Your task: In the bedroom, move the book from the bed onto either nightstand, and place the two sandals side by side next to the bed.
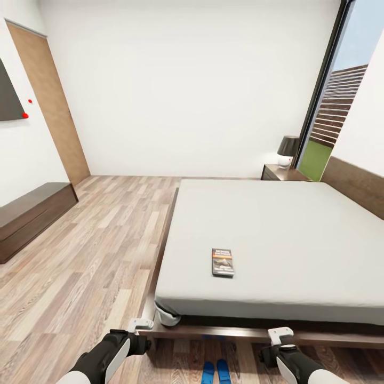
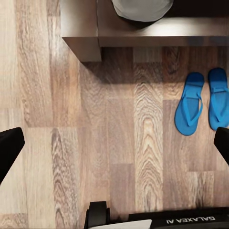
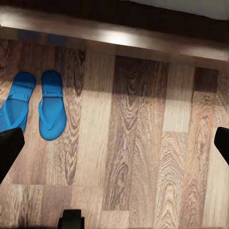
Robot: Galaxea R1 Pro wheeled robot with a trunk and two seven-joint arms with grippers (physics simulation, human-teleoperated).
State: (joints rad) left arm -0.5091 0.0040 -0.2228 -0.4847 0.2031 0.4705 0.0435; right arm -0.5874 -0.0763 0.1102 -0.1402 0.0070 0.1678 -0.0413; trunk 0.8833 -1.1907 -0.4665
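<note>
Both grippers hang empty over bare floor along the near long side of the bed, jaws apart: in each wrist view the two dark fingertips stand wide at the picture's edges with planks and parts of the sandals between them. The left gripper [image 1: 140,324] sits by the bed's corner, the right gripper [image 1: 279,335] further along the frame. Between them on the floor lie the sandals [image 2: 200,102] — side by side, nearly touching, toes away from the frame, so that part of the task looks settled already. The book [image 1: 222,262] lies flat on the bed [image 1: 298,234], toward the near edge, well apart from both grippers and above them. The nightstand [image 1: 277,172] stands at the far corner beside the headboard, a lamp [image 1: 287,151] on it, little free top. Open floor runs along the bed's left side — probably the easiest way there
</note>
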